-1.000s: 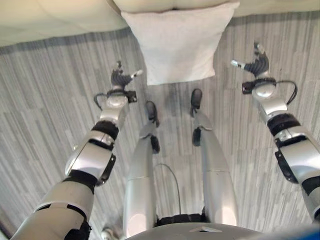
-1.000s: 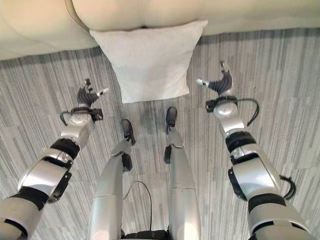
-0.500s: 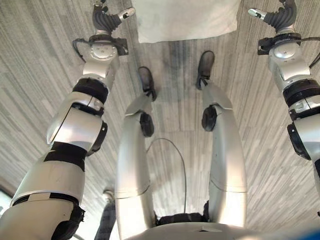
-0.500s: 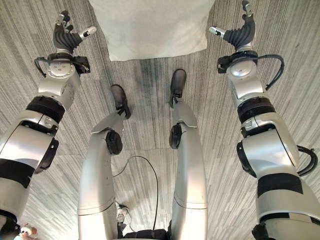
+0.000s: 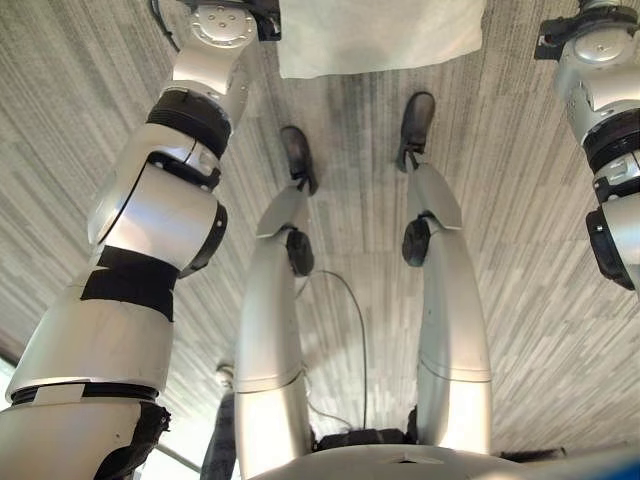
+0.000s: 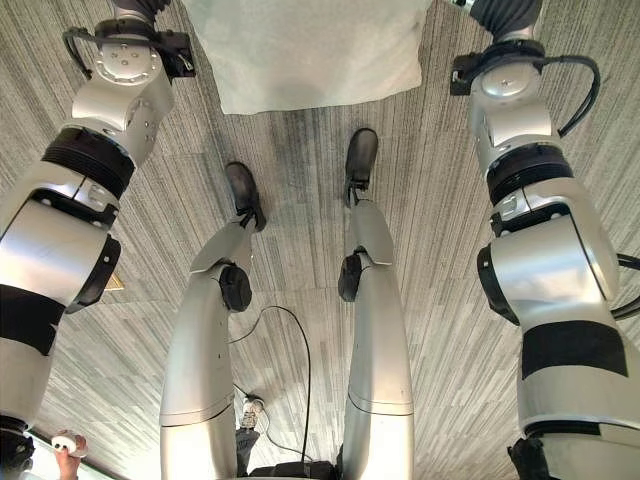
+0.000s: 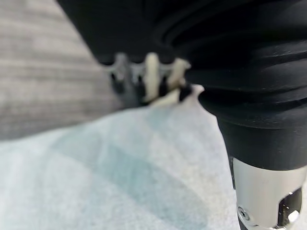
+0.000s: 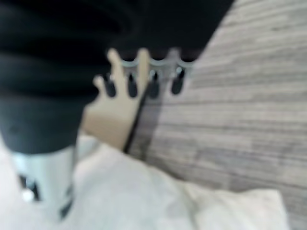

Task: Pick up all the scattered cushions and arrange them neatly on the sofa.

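A pale grey square cushion (image 6: 310, 50) leans against the sofa ahead of me, its far part cut off by the view's top edge. My left hand (image 7: 148, 79) reaches along the cushion's left side, fingers straight and low over the pale fabric (image 7: 120, 167). My right hand (image 8: 144, 72) is at the cushion's right side, fingers straight above the floor, with the cushion's corner (image 8: 158, 201) just under the wrist. In the right eye view the right hand's dark cover (image 6: 505, 15) shows at the top edge. Neither hand holds anything.
Grey striped floor (image 5: 520, 250) runs in front of and beside the cushion. A beige sofa base (image 8: 112, 122) stands just beyond my right hand's fingers. A small pale object (image 6: 65, 445) is in a person's hand at the lower left corner of the right eye view.
The camera has tipped down, so the sofa has left the eye views. Both arms have stretched further forward along the cushion's sides, and the hands have passed the top edge.
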Tool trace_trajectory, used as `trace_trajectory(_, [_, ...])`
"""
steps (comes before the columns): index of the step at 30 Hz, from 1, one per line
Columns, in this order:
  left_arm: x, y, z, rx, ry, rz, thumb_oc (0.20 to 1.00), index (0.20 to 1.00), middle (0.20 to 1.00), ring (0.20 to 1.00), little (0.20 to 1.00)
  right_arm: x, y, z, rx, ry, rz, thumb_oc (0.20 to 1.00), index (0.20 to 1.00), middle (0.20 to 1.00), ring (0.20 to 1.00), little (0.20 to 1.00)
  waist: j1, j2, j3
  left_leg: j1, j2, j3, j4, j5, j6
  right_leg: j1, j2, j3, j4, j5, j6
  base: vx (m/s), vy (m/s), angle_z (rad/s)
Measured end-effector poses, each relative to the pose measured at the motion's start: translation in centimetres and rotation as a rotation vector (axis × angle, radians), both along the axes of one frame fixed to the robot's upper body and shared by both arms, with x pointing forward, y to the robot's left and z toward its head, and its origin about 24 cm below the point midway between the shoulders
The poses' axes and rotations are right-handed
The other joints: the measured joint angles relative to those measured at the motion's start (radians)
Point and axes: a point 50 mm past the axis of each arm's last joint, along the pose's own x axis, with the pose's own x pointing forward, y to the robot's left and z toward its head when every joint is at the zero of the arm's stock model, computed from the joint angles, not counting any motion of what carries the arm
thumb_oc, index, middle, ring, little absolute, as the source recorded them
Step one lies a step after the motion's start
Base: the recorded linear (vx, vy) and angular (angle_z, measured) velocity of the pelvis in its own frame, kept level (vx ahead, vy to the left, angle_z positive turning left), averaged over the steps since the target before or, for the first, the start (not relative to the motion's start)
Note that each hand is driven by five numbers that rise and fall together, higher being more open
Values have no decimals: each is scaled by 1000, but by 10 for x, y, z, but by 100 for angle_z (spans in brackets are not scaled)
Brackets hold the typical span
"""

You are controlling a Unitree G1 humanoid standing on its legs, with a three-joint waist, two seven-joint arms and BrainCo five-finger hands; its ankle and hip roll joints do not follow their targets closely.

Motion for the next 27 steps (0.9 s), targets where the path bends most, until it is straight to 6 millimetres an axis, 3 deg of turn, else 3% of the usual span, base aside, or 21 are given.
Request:
trace_trajectory(1, [0, -2, 0, 6, 0, -2, 1000, 1000, 1000, 1000, 1000, 0, 1, 0, 2, 2, 3, 1000, 1000, 1000, 1000, 1000, 2, 0, 0, 0, 0, 0, -4, 2, 1, 0, 0, 0, 0, 1, 0, 0, 0, 0])
trace_trajectory(3, [-2, -32, 6, 8, -5, -78, 1000, 1000, 1000, 1000, 1000, -2, -2, 11, 26, 2, -7, 1000, 1000, 1000, 1000, 1000, 29, 1, 0, -1, -2, -2, -9, 7, 0, -2, -1, 0, -1, 1, 0, -2, -23, 4])
trace_trajectory(6, [-3, -50, 3, 28, -1, -117, 1000, 1000, 1000, 1000, 1000, 0, 0, 10, 49, 10, 9, 1000, 1000, 1000, 1000, 1000, 55, 3, -1, -1, -13, -13, -26, 19, -5, -4, -7, -6, 0, 1, 0, -10, -33, 7])
trace_trajectory(14, [-8, -56, 9, 29, -33, -151, 1000, 1000, 1000, 1000, 1000, 6, 30, 6, 58, 10, 96, 1000, 1000, 1000, 1000, 1000, 70, 8, 0, -11, -23, -22, -38, 31, -9, -17, -19, -16, 13, -5, -5, -5, -8, 5])
trace_trajectory(15, [-8, -55, 7, 26, -35, -148, 1000, 1000, 1000, 1000, 1000, 6, 33, 7, 57, 3, 104, 410, 410, 410, 410, 410, 68, 10, -1, -10, -23, -22, -38, 31, -9, -17, -19, -16, 13, -6, -5, 4, -9, 4])
trace_trajectory(16, [-8, -56, 6, 20, -39, -154, 501, 501, 501, 501, 501, 6, 39, 9, 70, -7, 132, 200, 200, 200, 200, 200, 69, 14, 1, -10, -27, -25, -36, 32, -9, -17, -22, -17, 22, -10, -4, 7, -1, 6])
trace_trajectory(17, [-9, -56, 5, 5, -42, -170, 200, 200, 200, 200, 200, 4, 44, 12, 83, -27, 166, 200, 200, 200, 200, 200, 65, 21, 2, -10, -29, -29, -33, 33, -9, -17, -24, -19, 31, -15, -3, 6, 1, 7])
trace_trajectory(22, [-9, -34, -6, -28, -59, -166, 200, 200, 200, 200, 200, 1, 45, 7, 94, -55, 209, 200, 200, 200, 200, 200, 57, 30, 0, -10, -29, -37, -14, 32, -11, -17, -27, -24, 56, -25, -5, 5, 1, 2])
trace_trajectory(27, [-17, -26, -16, -55, -100, -211, 200, 200, 200, 200, 200, -4, 45, -10, 99, -79, 278, 200, 200, 200, 200, 200, 49, 31, -1, 19, -29, -42, -8, 34, -12, 14, -29, -27, 61, -26, -9, 0, 0, 0])
